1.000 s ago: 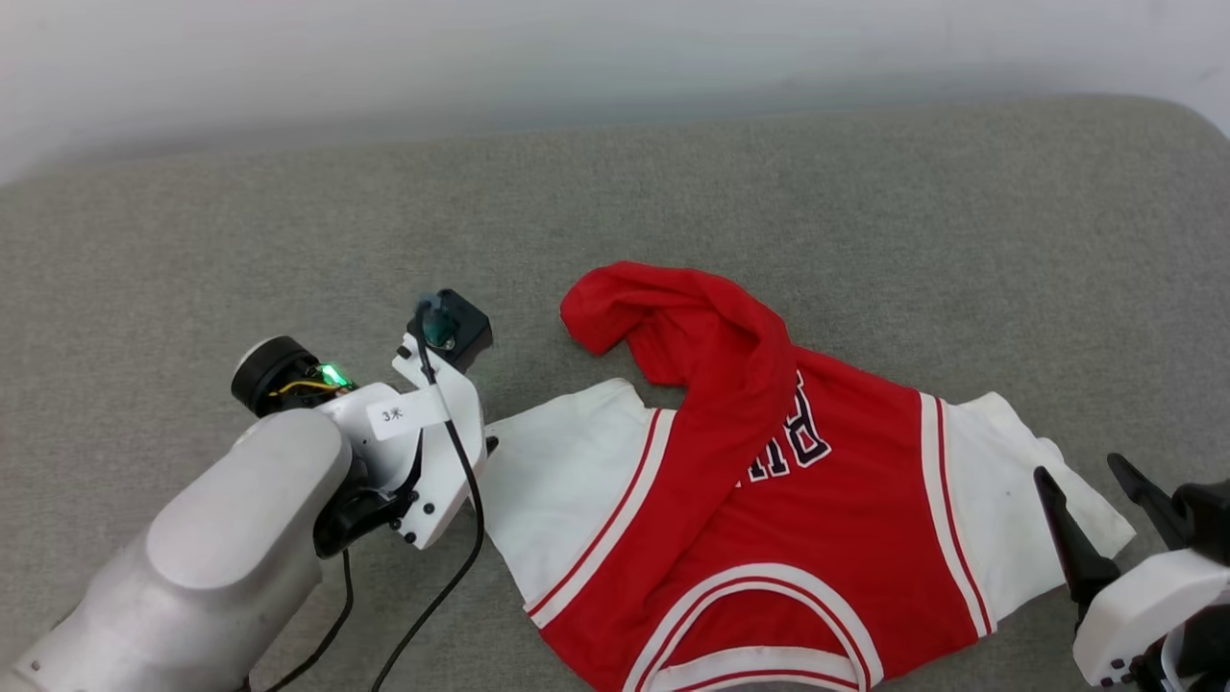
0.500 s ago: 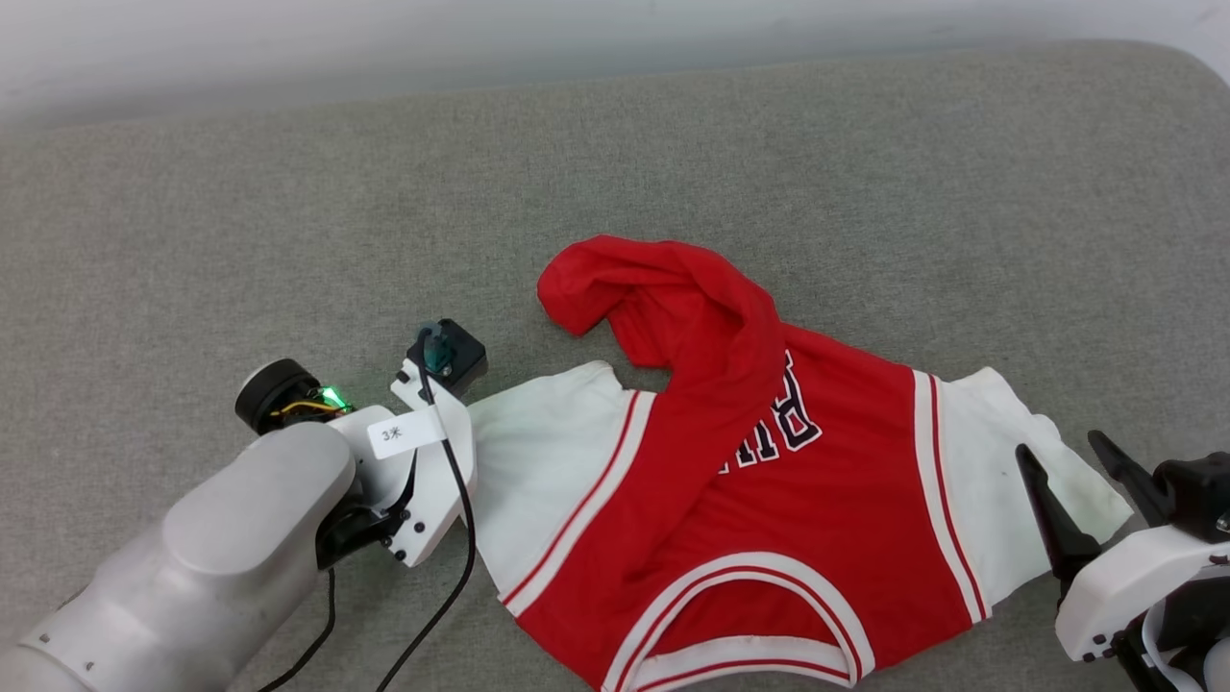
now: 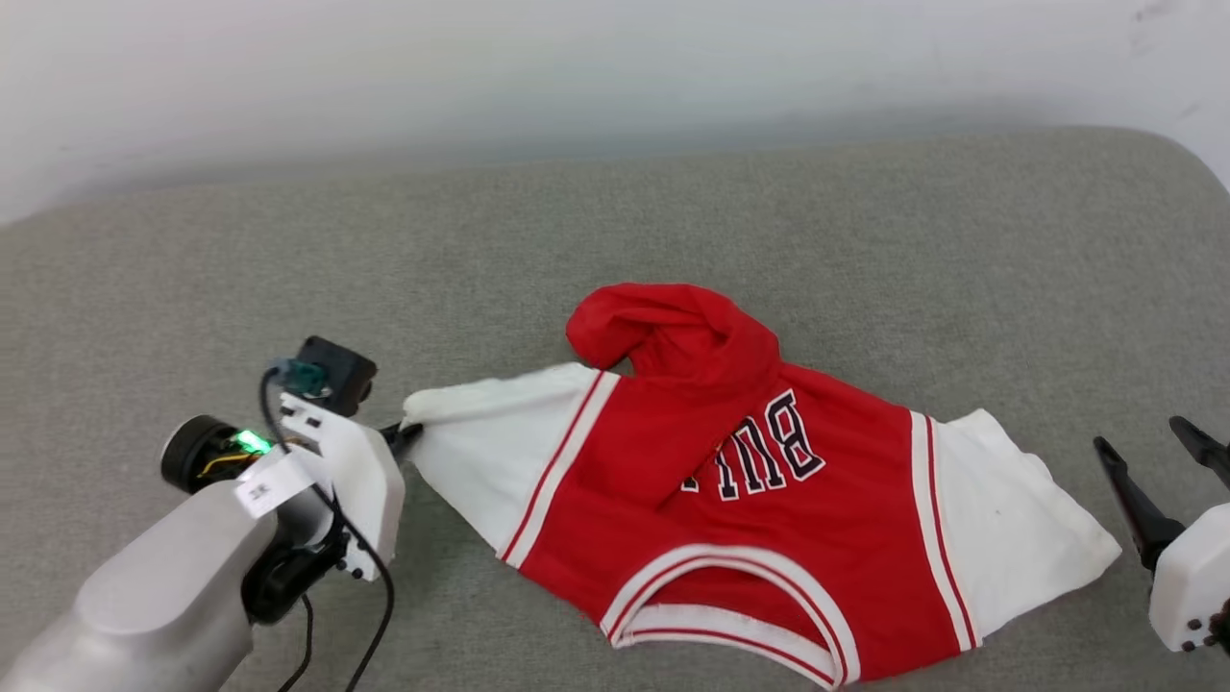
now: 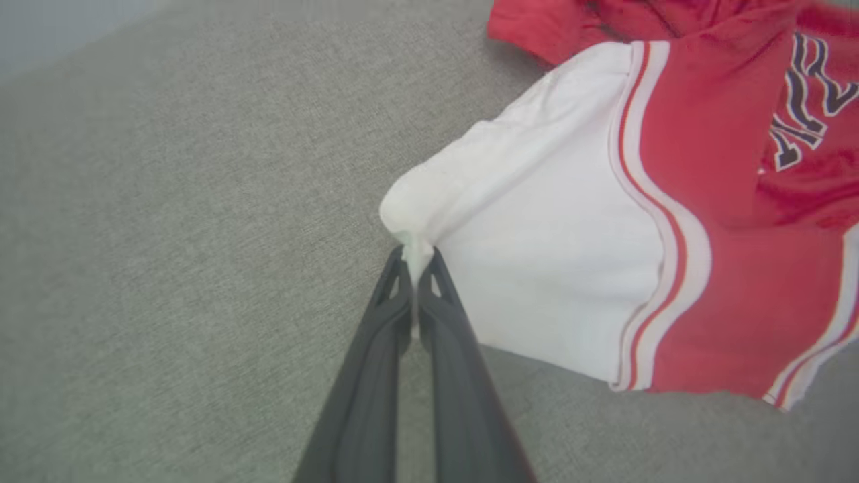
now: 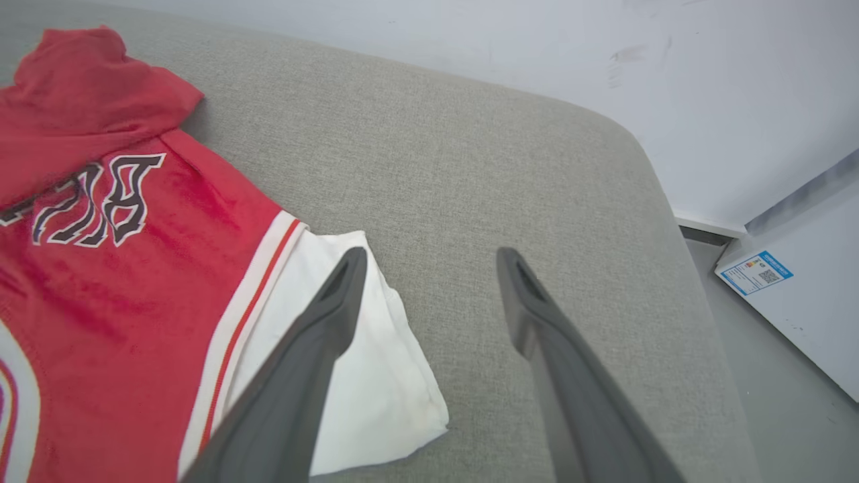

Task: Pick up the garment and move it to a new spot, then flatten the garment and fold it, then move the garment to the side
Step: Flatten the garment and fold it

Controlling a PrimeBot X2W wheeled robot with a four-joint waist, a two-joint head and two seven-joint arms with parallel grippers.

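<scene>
At the lower left of the head view, my left tool [image 3: 407,434] is closed, pinching the tip of one sleeve of the red jersey T-shirt with white sleeves [image 3: 769,538]. The shirt lies mid-frame on the grey fabric-covered desk [image 3: 673,221]. At the lower right, my right tool [image 3: 1139,434] is open beside the other sleeve.

Garment [image 3: 769,538] print reads "BUL", upside down; the rest is under a fold.
</scene>
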